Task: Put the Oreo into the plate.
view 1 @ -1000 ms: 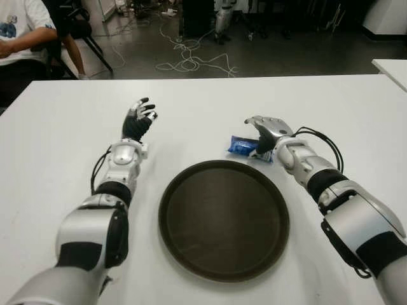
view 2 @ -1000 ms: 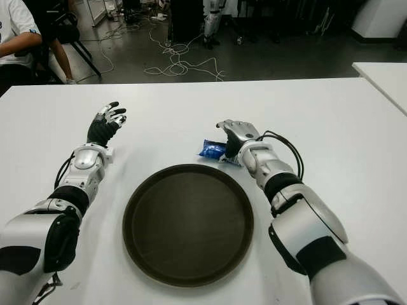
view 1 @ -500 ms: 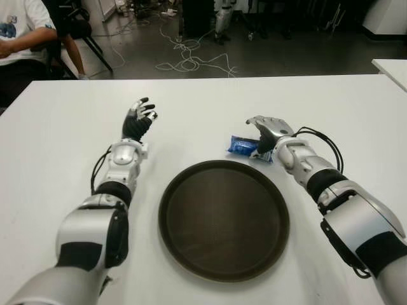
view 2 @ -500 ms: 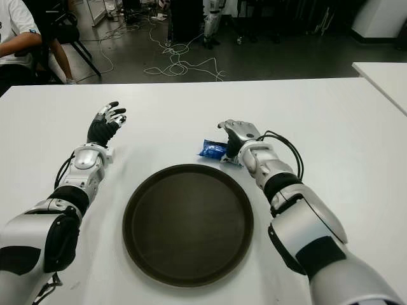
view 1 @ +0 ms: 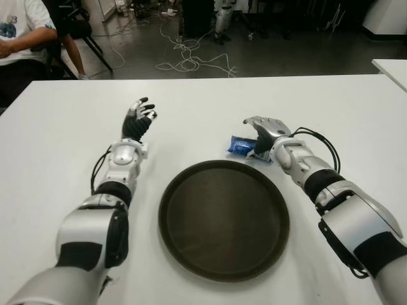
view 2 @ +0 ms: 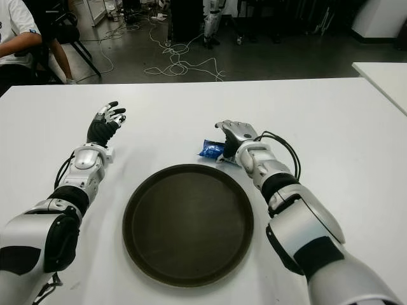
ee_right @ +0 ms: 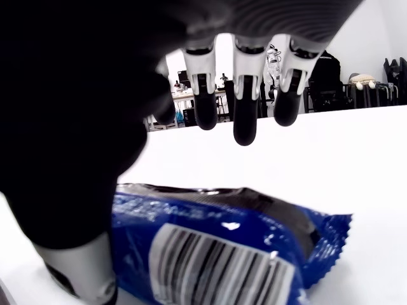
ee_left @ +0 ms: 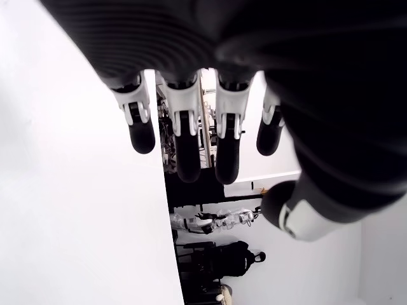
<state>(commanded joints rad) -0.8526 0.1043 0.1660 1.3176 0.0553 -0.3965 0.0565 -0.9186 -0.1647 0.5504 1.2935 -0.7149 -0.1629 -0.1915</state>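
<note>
The Oreo is a blue packet (view 1: 241,146) lying flat on the white table (view 1: 331,108), just beyond the far right rim of the dark round plate (view 1: 224,254). My right hand (view 1: 259,129) hovers over the packet's right end. In the right wrist view its fingers (ee_right: 245,127) are stretched out above the wrapper (ee_right: 222,254) without touching it, and the thumb shows beside the packet's end. The hand is open. My left hand (view 1: 139,118) shows left of the plate, fingers spread, holding nothing.
A person (view 1: 22,32) sits at the table's far left corner. Cables (view 1: 191,63) lie on the floor beyond the far edge. A second white table (view 1: 391,67) shows at the right.
My right hand has shifted slightly left over the packet. The packet, the plate and my left hand have not moved.
</note>
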